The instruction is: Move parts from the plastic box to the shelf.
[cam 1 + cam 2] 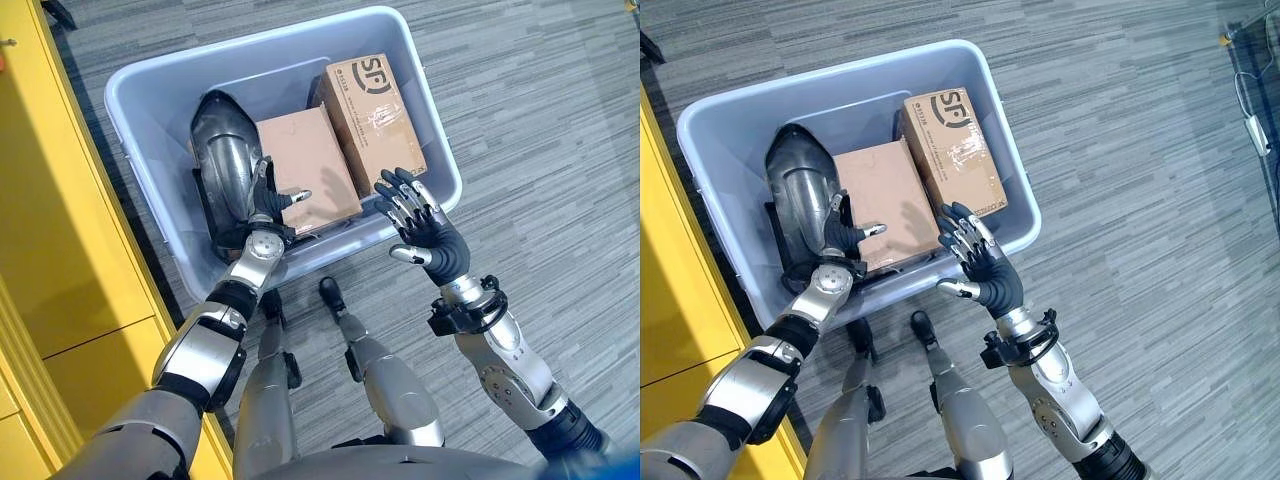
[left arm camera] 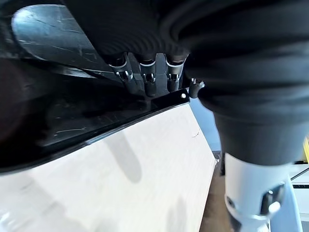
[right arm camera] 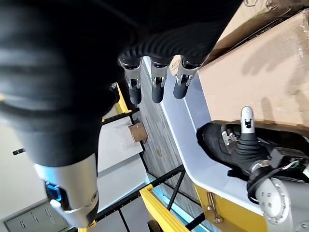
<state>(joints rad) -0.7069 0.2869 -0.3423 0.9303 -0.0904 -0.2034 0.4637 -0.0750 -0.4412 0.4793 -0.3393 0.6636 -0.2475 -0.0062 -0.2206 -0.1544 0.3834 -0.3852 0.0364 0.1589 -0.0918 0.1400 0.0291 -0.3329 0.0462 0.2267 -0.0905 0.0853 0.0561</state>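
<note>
Plain carton [image 1: 305, 168] between both hands' fingers [image 1: 404, 205]

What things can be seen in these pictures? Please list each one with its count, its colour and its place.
Plastic box: one, pale blue-grey, on the floor in front of the robot.
Cardboard boxes: two, brown, inside the plastic box; the plain one lies in the middle, the printed one to its right, towards the far right corner.
Dark part: one, glossy black-grey and curved, inside the plastic box at its left side.
Yellow shelf unit: one, along the robot's left.
Floor: grey striped carpet.
Left hand: inside the plastic box between the dark part and the plain cardboard box, thumb over that box.
Right hand: fingers straight, over the near right rim of the plastic box.
</note>
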